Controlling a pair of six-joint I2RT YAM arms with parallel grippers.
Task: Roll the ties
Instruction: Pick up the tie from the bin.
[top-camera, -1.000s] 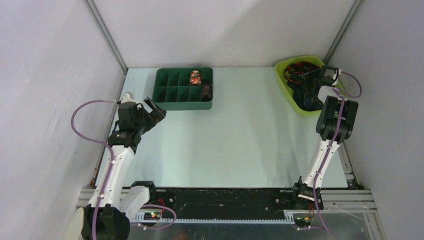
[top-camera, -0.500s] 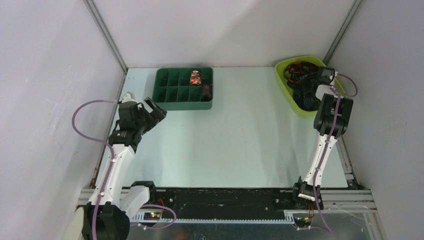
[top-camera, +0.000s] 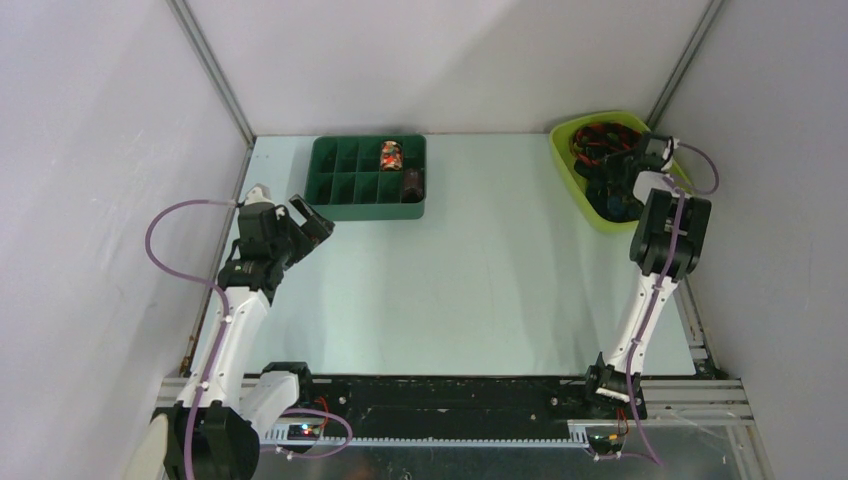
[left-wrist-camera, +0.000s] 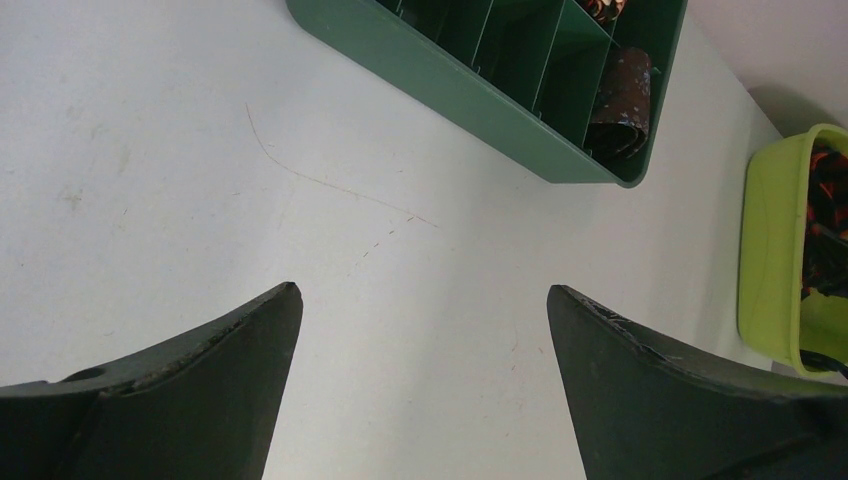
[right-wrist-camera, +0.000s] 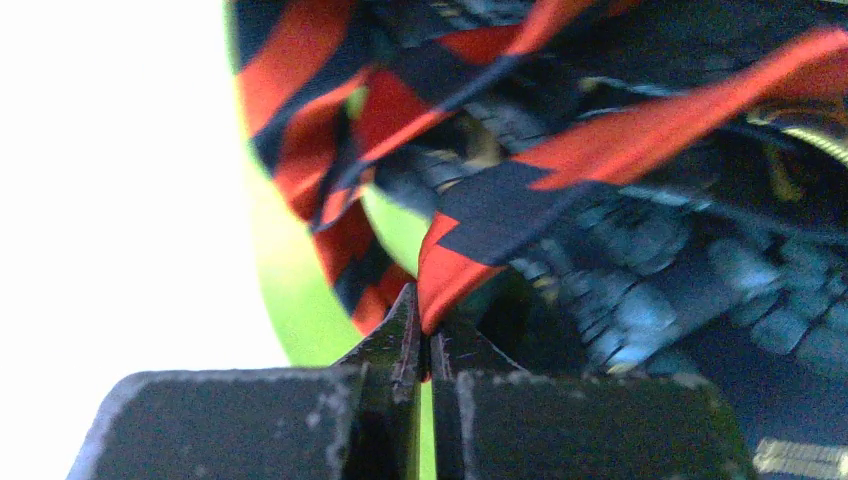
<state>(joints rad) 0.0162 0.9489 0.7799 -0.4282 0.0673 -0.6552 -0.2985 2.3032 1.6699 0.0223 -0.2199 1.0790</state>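
1. Left hand (top-camera: 310, 222): nearest, at the left. No shift over the last second. Fingers spread wide and holding nothing, hovering over the bare worktop (top-camera: 480, 270), which is pale, matte and lightly scuffed.
2. Right hand (right-wrist-camera: 425, 320): in the last second it nudged slightly deeper over the lime bin (top-camera: 565, 160) and is still moving. It is now clenched tight on a pointed corner of the red-orange tie (right-wrist-camera: 600, 140). The grasp looks made; likely next is pulling the tie out onto the worktop. Rolling of this tie has not begun.
3. The red-orange tie lies in the bin as a limp, tangled heap of smooth weave with black diagonal stripes. Under it is a navy tie (right-wrist-camera: 700, 290), dark with a nubby texture. The bin is glossy hard plastic with rounded walls.
4. Far left: green tray (top-camera: 365, 212), rigid plastic split by dividers. Two compartments each hold a tight roll, a red-patterned roll (top-camera: 390, 155) and a dark roll (top-camera: 412, 183).
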